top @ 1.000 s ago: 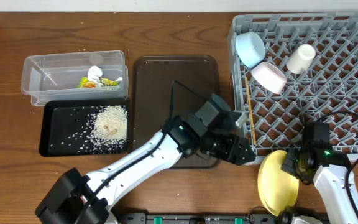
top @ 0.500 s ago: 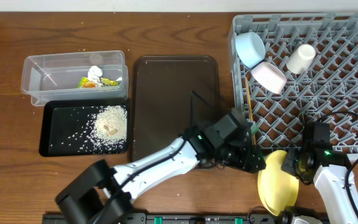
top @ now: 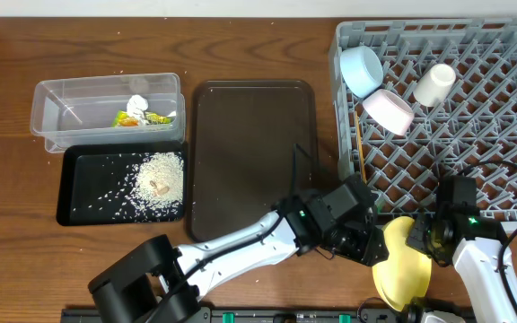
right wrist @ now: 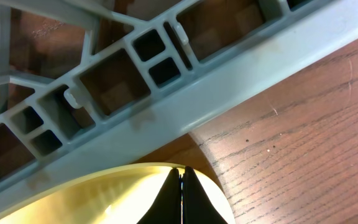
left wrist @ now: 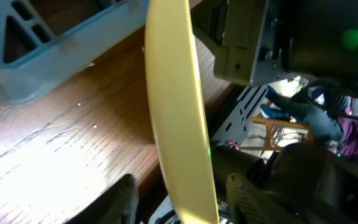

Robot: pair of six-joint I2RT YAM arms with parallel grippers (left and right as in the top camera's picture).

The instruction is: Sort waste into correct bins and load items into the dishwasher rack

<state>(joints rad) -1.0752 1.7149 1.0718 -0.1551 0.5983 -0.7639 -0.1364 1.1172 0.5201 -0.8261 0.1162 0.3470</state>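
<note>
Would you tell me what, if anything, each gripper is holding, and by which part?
The right gripper pinches the yellow plate by its rim. The left gripper straddles the plate's edge, jaws open, holding nothing.

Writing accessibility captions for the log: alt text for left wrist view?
A yellow plate stands edge-on mid-frame, its rim between the fingers of the open left pincer. Grey rack corner upper left, wooden table below it, dark body of the right arm upper right.
</note>
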